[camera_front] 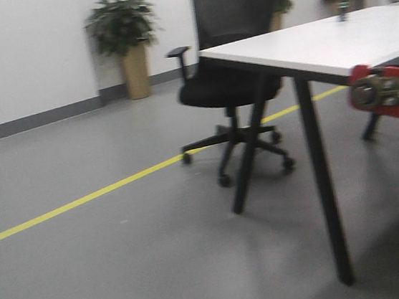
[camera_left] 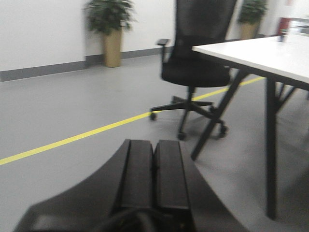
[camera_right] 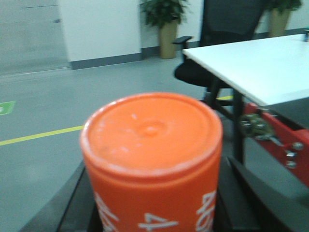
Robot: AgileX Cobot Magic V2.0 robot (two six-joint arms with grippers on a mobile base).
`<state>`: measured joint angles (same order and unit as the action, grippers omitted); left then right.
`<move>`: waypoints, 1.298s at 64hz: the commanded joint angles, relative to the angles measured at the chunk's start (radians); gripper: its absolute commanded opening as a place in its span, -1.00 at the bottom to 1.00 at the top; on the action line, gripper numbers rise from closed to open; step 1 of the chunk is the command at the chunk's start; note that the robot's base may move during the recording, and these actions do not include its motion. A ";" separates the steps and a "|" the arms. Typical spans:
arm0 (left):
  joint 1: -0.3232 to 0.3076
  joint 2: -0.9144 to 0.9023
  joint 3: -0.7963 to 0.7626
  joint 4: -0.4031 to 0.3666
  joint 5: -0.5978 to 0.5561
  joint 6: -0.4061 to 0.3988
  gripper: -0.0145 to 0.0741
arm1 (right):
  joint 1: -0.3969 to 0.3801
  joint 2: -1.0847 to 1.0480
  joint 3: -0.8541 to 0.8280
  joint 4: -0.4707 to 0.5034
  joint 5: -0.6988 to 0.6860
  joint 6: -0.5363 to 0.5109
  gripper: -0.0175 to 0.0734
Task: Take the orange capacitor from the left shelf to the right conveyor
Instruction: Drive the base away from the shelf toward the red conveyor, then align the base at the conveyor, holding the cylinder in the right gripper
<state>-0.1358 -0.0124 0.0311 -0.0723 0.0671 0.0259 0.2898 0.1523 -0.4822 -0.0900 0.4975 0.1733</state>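
Right fingers (camera_right: 244,195) snug around the glossy cylindrical orange capacitor (camera_right: 152,145); left fingers (camera_left: 137,179), flat matte black, together and empty.

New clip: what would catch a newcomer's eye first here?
The orange capacitor fills the right wrist view, clamped in the right gripper. In the front view a white table stands at right with a black office chair behind it, and a red conveyor frame shows below the tabletop. A yellow line crosses the grey floor.
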 commanded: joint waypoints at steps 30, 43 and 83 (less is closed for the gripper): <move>-0.009 -0.013 -0.005 -0.002 -0.089 -0.001 -0.96 | -0.006 0.013 -0.032 -0.012 -0.089 0.002 -0.31; -0.003 -0.013 -0.005 -0.002 -0.089 -0.001 -0.96 | -0.006 0.013 -0.032 -0.012 -0.089 0.002 -0.31; 0.043 -0.013 -0.005 -0.002 -0.089 -0.001 -0.96 | -0.006 0.013 -0.032 -0.012 -0.089 0.002 -0.31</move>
<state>-0.0965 -0.0124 0.0311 -0.0723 0.0671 0.0259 0.2898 0.1523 -0.4822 -0.0900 0.4975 0.1733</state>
